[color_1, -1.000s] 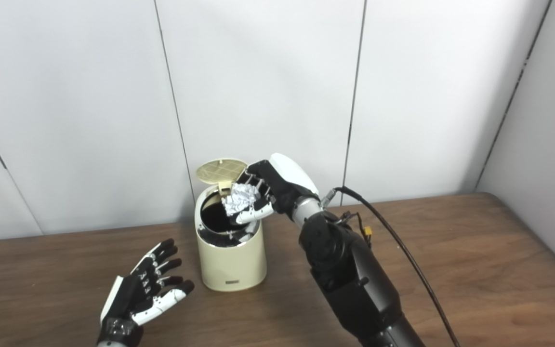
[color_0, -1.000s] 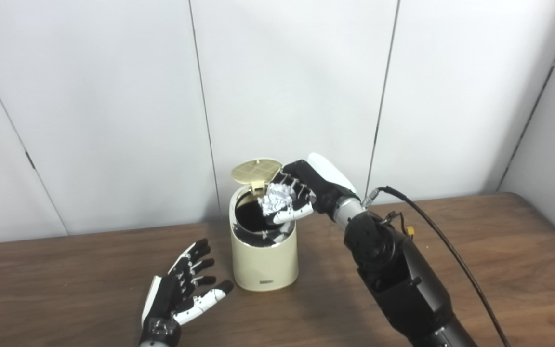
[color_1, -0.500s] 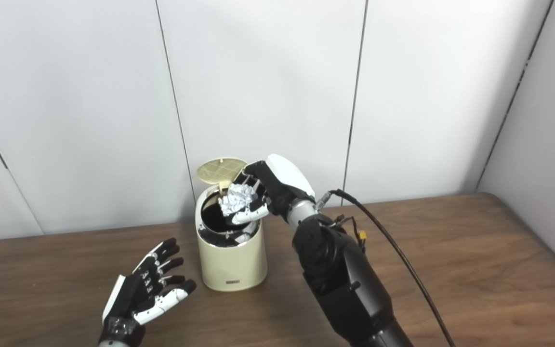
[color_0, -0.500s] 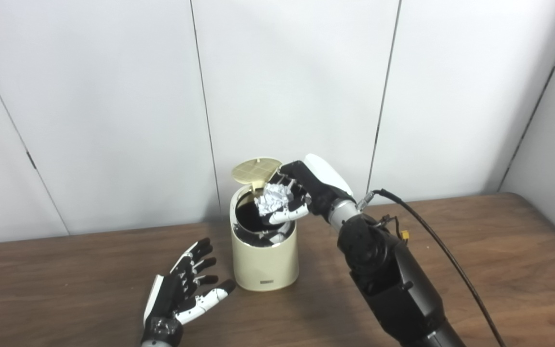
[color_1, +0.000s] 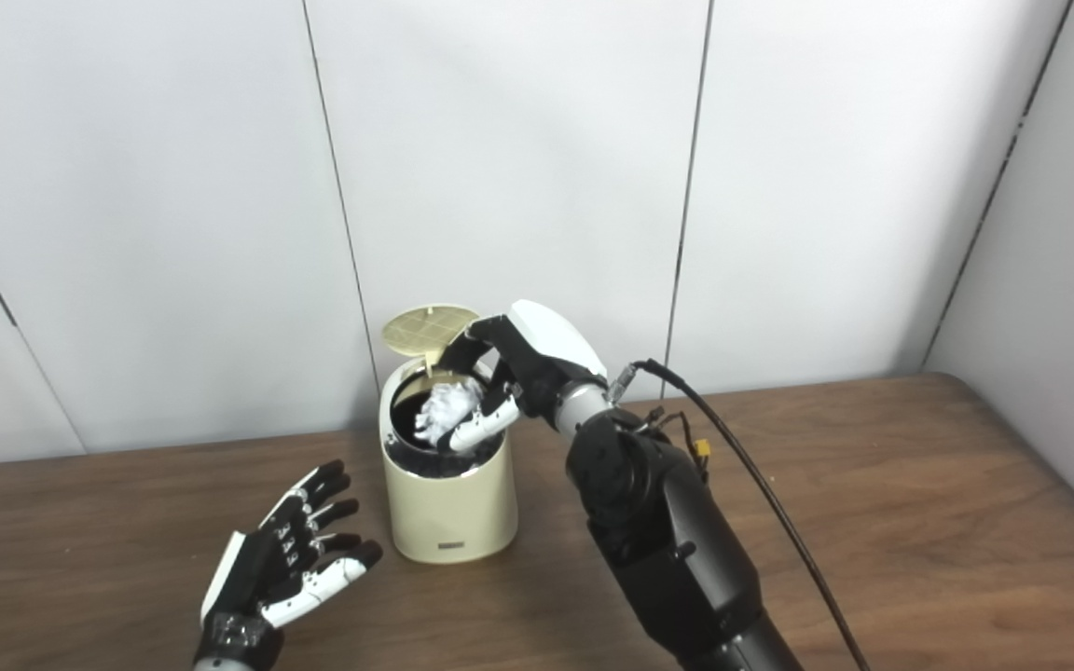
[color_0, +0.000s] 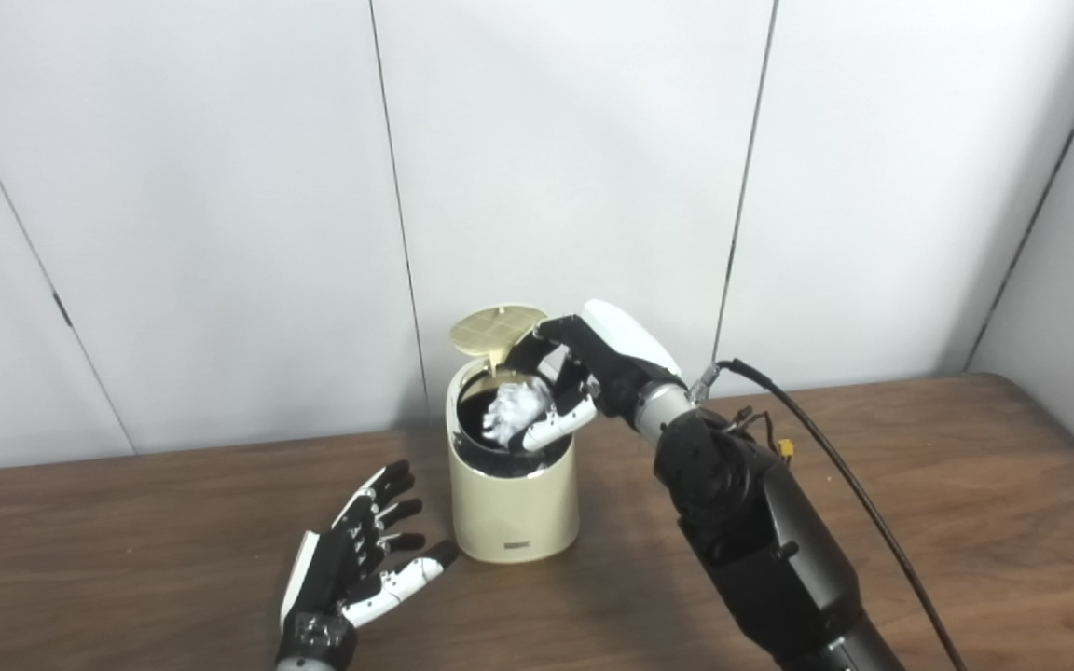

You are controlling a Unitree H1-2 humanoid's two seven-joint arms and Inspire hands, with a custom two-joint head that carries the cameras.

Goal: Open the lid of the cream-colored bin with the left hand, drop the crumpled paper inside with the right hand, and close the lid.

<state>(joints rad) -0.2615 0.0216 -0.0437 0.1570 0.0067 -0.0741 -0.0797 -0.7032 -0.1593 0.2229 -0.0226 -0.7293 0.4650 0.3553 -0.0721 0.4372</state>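
You won't find any text you can read here. The cream-colored bin [color_0: 512, 503], low in the centre of the frame, carries a small dark label [color_0: 516, 546] near its base, but its lettering is too small to make out.

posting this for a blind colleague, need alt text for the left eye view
A black-and-white right hand hovers with spread fingers over an open cream-colored bin, the crumpled paper at the bin's mouth just below it. The lid stands flipped up behind; the left hand hovers open above the wooden table, left of the bin.
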